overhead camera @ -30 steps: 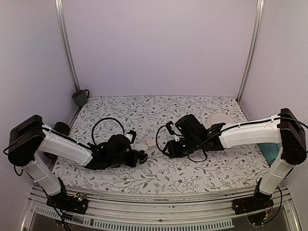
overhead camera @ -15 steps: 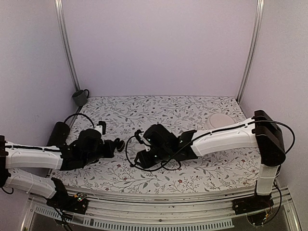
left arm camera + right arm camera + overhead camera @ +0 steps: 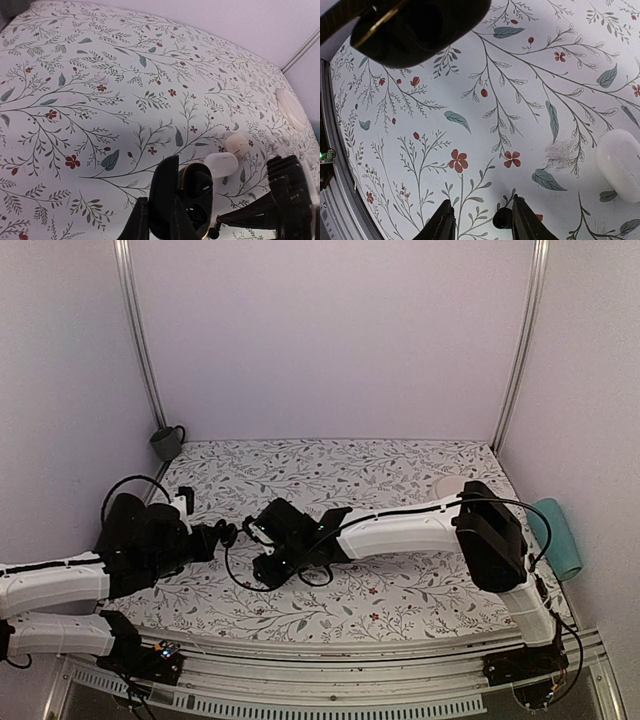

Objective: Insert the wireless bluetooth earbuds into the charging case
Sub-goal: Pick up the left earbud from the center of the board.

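My left gripper is shut on the charging case, a glossy black case held with its lid up and its dark wells facing the camera. What lies in the wells I cannot tell. My right gripper stands open just right of the case, low over the cloth. One tiny black earbud sits against the inner side of its right finger, untouched by the other finger. The same earbud shows at that finger's tip in the left wrist view. The case fills the right wrist view's upper left. In the top view both grippers meet at the table's front left.
Two white pebble-like ovals lie on the floral cloth just beyond the case; one shows at right in the right wrist view. A white round dish sits far right. A dark mug stands at the back left corner.
Both arms have swept left across the table. The left gripper carried the case up and to the left, the right gripper followed it, and its jaws now stand a little wider.
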You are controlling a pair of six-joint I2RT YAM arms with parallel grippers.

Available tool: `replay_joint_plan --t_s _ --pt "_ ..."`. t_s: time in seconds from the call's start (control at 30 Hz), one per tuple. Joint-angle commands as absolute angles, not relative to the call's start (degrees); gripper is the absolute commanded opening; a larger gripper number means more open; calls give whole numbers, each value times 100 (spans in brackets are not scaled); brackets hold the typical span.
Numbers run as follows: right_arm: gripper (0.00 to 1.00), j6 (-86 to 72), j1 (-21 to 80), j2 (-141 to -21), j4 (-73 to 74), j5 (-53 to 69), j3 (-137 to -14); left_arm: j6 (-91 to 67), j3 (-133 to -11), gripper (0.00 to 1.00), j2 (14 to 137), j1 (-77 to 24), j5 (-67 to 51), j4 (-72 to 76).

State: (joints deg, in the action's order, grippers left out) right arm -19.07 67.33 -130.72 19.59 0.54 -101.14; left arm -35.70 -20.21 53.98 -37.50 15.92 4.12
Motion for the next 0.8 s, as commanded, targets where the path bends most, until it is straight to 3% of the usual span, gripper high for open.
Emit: replay_joint_plan --t_s 0.0,0.77 --pt "40 -1770 6715 -13400 2501 -67 -10531 -3318 -2095 0 5386 -3500 1285 493" --pt "35 -1927 6785 -13707 3132 -414 -10880 -3231 -2101 0 5661 -3197 873 879"
